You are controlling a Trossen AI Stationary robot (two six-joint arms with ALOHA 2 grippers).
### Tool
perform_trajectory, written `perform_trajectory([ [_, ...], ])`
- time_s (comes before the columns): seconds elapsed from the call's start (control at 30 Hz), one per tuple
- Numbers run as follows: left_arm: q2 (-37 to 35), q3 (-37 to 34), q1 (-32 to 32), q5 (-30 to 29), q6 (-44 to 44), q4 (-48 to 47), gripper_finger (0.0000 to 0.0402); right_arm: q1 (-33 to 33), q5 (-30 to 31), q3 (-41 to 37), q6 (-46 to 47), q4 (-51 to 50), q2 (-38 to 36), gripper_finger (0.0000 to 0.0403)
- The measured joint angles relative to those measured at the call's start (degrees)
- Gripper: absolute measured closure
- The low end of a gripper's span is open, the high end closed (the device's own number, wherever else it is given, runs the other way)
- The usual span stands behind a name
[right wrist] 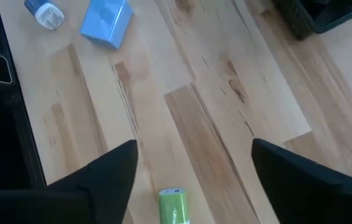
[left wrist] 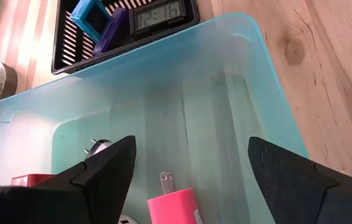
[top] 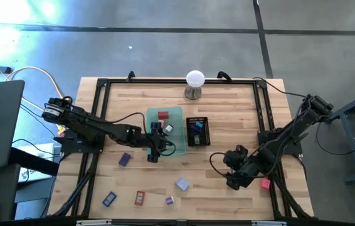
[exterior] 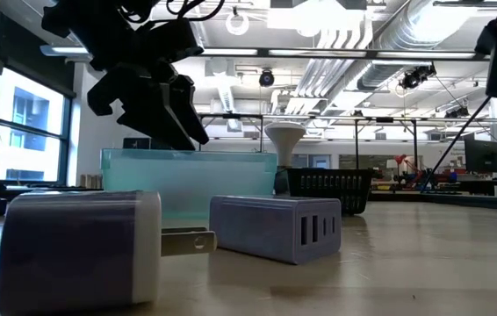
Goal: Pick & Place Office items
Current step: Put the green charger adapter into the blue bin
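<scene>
Along the desk's (top: 227, 107) near edge, several office items wait loose: a blue flat piece (top: 108, 199) toward the near left corner, a red flat piece (top: 140, 198) beside it, a small purple block (top: 170, 200) and a pale lilac charger (top: 182, 184) nearer the middle. A purple block (top: 124, 159) lies a little farther in on the left, and a pink item (top: 264, 183) sits by the right edge, just beside the right tool (top: 235, 179). That tool hangs well above the near right part of the desk with its fingers spread and nothing between them; its wrist view shows a small green item (right wrist: 174, 206) on the bare wood just ahead of it.

Toward the middle, the left tool (top: 154, 154) hovers over the near rim of the translucent green tray (top: 176, 114), fingers apart and empty. Inside the tray lie a pink charger (left wrist: 173, 207), a red block (top: 163, 115) and a pale piece (top: 169, 128). Just right of it, the black mesh tray (top: 206, 132) holds a teal item (left wrist: 89, 15), a purple item (left wrist: 110, 32) and a black clock-like item (left wrist: 160, 15).

At the far edge stands the white ball on its metal stand (top: 194, 84).

By this count roughly half the pieces are sorted, and about seven look left to collect.
</scene>
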Motion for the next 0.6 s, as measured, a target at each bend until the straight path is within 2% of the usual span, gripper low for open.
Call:
perform_trajectory([
  [0.2,0.0,0.0,0.0,0.0,0.0,0.0,0.0098,0.9,-3.0,0.0,-1.6,0.2,0.0,0.0040],
  [0.33,0.0,0.0,0.0,0.0,0.0,0.0,0.0098,2.3,-3.2,0.0,1.5,0.5,0.0,0.0013],
  [0.47,0.0,0.0,0.0,0.0,0.0,0.0,0.0098,3.2,-1.6,-0.1,6.5,0.5,0.2,0.0004],
  [0.6,0.0,0.0,0.0,0.0,0.0,0.0,0.0098,3.7,-2.9,-0.6,6.4,-0.9,2.0,0.0009],
])
